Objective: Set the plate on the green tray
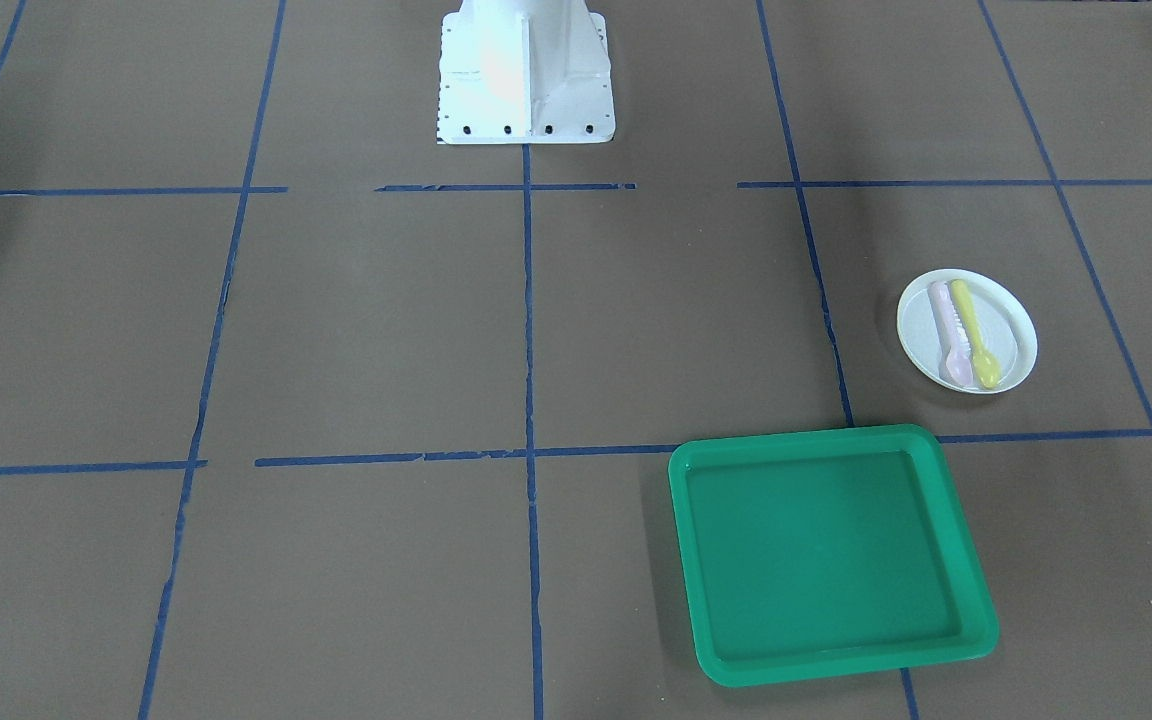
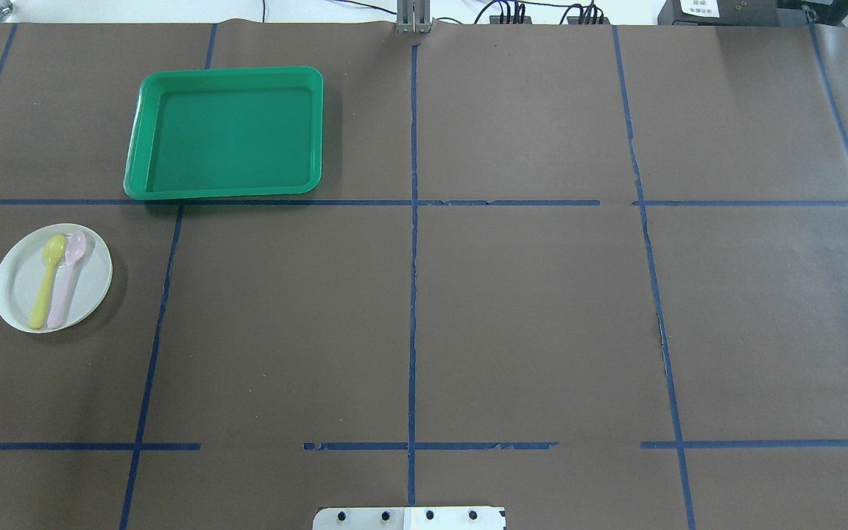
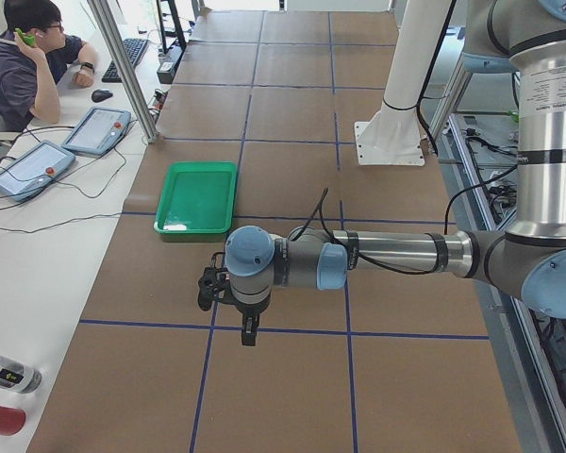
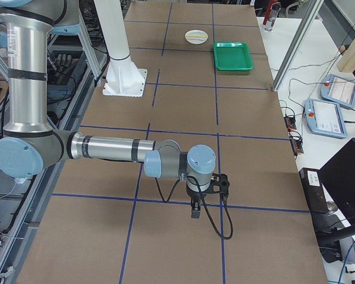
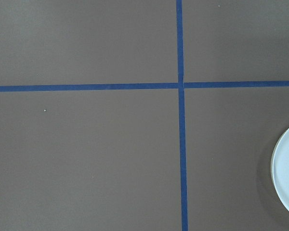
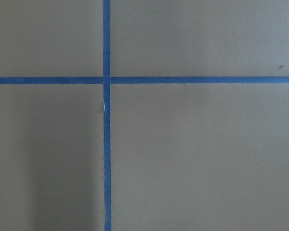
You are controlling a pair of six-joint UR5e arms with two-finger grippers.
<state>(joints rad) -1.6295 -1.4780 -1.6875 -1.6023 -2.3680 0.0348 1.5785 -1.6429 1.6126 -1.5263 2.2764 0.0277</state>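
Note:
The white round plate (image 2: pixel 26 291) lies on the brown table at my left, with a yellow spoon (image 2: pixel 48 280) and a pink spoon (image 2: pixel 67 278) on it. It also shows in the front view (image 1: pixel 1006 335), the right side view (image 4: pixel 196 36) and at the right edge of the left wrist view (image 5: pixel 286 178). The green tray (image 2: pixel 146 140) sits empty beyond the plate, apart from it (image 1: pixel 971 570) (image 3: pixel 197 222) (image 4: pixel 232 56). My left gripper (image 3: pixel 249 332) hangs over the table near the plate; I cannot tell its state. My right gripper (image 4: pixel 194 213) hangs far from both; I cannot tell its state.
Blue tape lines (image 2: pixel 413 221) divide the brown table into squares. The white robot base (image 1: pixel 524 75) stands at the table's robot-side edge. An operator (image 3: pixel 24 57) sits at a side desk with teach pendants (image 3: pixel 94 130). Cables and more pendants lie on the desk (image 4: pixel 325 115).

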